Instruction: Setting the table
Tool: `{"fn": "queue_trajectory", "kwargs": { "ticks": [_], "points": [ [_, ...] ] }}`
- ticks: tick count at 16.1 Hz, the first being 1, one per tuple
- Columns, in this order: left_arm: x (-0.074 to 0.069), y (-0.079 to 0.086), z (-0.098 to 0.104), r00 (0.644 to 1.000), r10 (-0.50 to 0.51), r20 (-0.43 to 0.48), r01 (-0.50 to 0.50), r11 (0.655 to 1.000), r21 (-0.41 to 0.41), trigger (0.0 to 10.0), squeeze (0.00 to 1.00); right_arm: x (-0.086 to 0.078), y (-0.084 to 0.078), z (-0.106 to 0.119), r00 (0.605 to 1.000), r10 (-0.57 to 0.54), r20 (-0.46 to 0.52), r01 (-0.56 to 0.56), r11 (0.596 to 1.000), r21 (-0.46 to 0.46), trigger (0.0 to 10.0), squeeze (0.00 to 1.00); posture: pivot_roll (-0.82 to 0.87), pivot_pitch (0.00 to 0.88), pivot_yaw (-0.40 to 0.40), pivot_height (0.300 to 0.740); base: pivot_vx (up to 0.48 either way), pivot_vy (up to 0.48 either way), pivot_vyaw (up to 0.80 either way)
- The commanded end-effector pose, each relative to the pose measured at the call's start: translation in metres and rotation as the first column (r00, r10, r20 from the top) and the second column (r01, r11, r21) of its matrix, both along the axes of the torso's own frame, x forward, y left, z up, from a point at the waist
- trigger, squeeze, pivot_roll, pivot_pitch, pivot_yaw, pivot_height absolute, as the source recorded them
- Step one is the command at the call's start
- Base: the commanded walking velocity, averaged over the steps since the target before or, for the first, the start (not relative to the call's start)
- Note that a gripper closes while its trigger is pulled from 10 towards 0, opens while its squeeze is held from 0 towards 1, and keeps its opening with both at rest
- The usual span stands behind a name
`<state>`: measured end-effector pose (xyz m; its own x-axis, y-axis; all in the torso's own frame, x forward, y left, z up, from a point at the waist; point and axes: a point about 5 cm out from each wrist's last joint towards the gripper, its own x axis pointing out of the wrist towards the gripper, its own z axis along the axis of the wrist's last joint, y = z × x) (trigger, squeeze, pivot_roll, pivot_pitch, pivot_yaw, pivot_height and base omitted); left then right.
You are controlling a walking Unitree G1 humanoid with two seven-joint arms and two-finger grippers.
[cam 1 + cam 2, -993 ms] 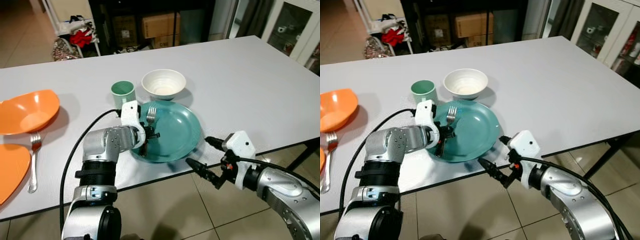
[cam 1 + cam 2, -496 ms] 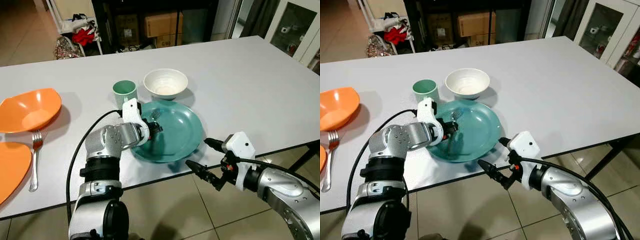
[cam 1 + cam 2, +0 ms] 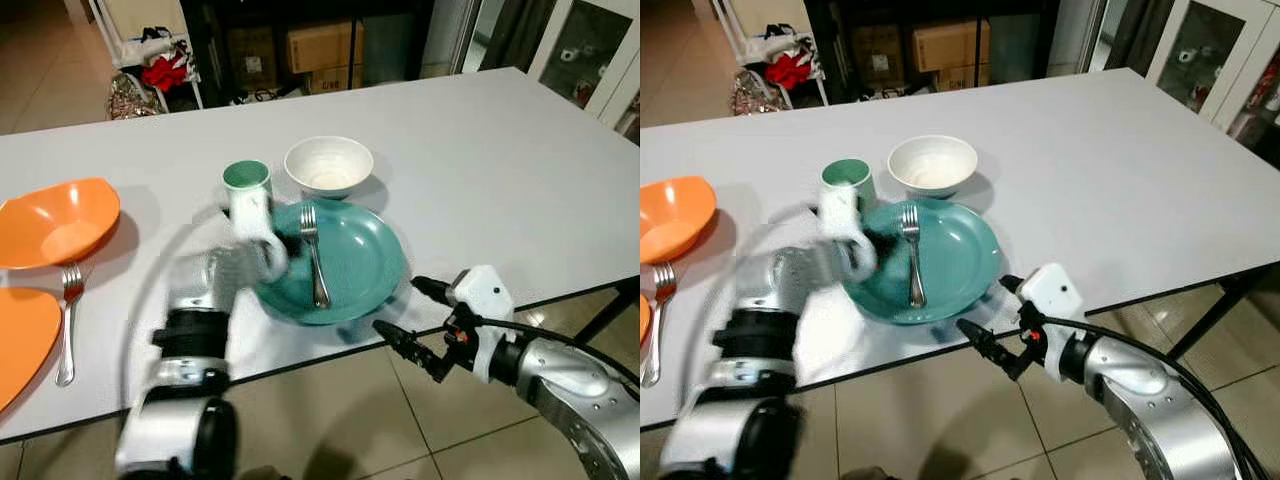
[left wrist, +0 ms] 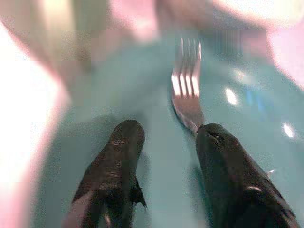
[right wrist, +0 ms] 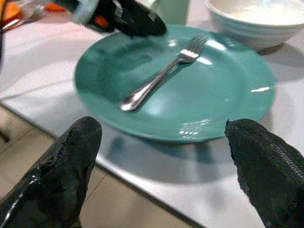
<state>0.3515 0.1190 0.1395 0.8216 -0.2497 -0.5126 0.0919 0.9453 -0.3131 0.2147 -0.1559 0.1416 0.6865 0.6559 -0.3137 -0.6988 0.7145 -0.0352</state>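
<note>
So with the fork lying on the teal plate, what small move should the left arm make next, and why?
Probably draw the left gripper back off the plate. The fork lies flat on the plate, free of the open fingers, so the release looks done. The right gripper waits open at the table edge.

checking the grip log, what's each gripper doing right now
left gripper: open, empty, over the plate by the fork
right gripper: open, empty

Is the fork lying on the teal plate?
Yes, the fork lies flat on the teal plate, with no gripper holding it.
</note>
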Motion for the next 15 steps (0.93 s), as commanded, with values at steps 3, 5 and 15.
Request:
{"fn": "queue_trajectory", "kwargs": {
  "ticks": [3, 5, 15],
  "points": [
    [-0.004, 0.008, 0.03, 0.939, -0.146, 0.311, 0.107, 0.984, 0.139, 10.0, 0.61, 0.008, -0.004, 0.007, 0.976, -0.193, 0.098, 0.189, 0.981, 0.046, 10.0, 0.0, 0.0, 0.0, 0.084, 0.74, 0.0, 0.0, 0.0],
    [-0.017, 0.02, 0.041, 0.885, -0.168, 0.433, 0.097, 0.978, 0.183, 10.0, 0.62, 0.012, -0.005, 0.007, 0.93, -0.337, 0.145, 0.33, 0.941, 0.072, 10.0, 0.0, -0.01, 0.0, 0.096, 0.74, 0.0, 0.0, 0.23],
    [-0.09, 0.041, 0.013, 0.851, -0.038, 0.523, -0.078, 0.977, 0.197, 10.0, 0.0, 0.007, -0.001, 0.006, 0.878, -0.437, 0.195, 0.422, 0.899, 0.116, 10.0, 0.0, 0.02, 0.0, 0.04, 0.74, 0.0, 0.0, 0.8]
  ]
}}
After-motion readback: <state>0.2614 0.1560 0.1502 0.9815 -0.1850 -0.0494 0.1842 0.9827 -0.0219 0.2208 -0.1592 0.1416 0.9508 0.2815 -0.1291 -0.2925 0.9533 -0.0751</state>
